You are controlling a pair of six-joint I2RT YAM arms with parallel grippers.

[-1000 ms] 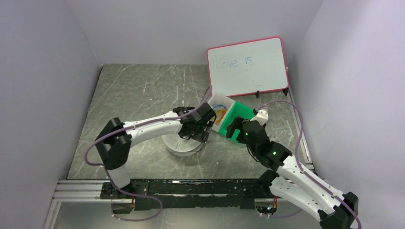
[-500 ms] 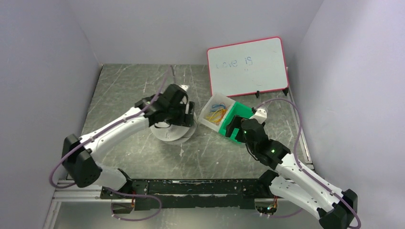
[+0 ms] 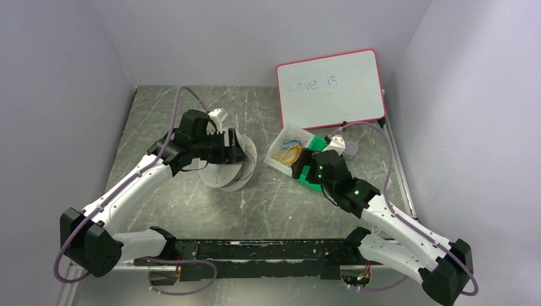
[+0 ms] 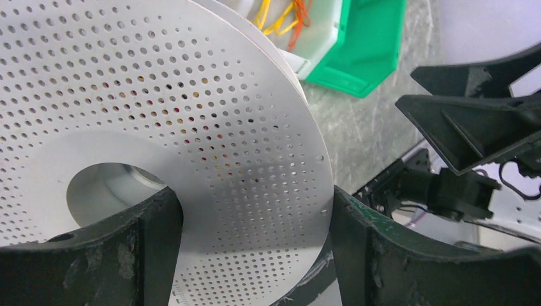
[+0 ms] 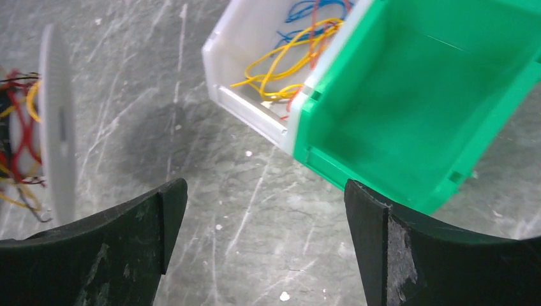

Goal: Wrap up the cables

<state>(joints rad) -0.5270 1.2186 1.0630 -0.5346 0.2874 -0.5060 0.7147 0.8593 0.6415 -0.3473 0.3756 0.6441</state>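
Observation:
My left gripper [image 3: 233, 150] is shut on the white perforated spool [image 3: 224, 176], one finger in its centre hole and the other at the rim [image 4: 191, 127]. The spool is tilted up on edge, left of the bins. In the right wrist view the spool [image 5: 56, 127] shows edge-on with red and yellow wire [image 5: 22, 127] wound behind its flange. Orange-red cable [image 5: 314, 48] lies tangled with yellow and blue loops in the white bin [image 3: 281, 159]; it also shows in the left wrist view [image 4: 300, 25]. My right gripper [image 3: 305, 171] is open and empty [image 5: 265, 223], over bare table just in front of the bins.
A green bin [image 3: 323, 148] sits against the white bin's right side, and looks empty [image 5: 408, 108]. A pink-framed whiteboard [image 3: 332, 89] leans at the back right. Walls close in the table on the left, back and right.
My left arm has swung left and back with the spool, lifting it off the table and tilting it on edge. My right gripper has shifted slightly left toward the bins.

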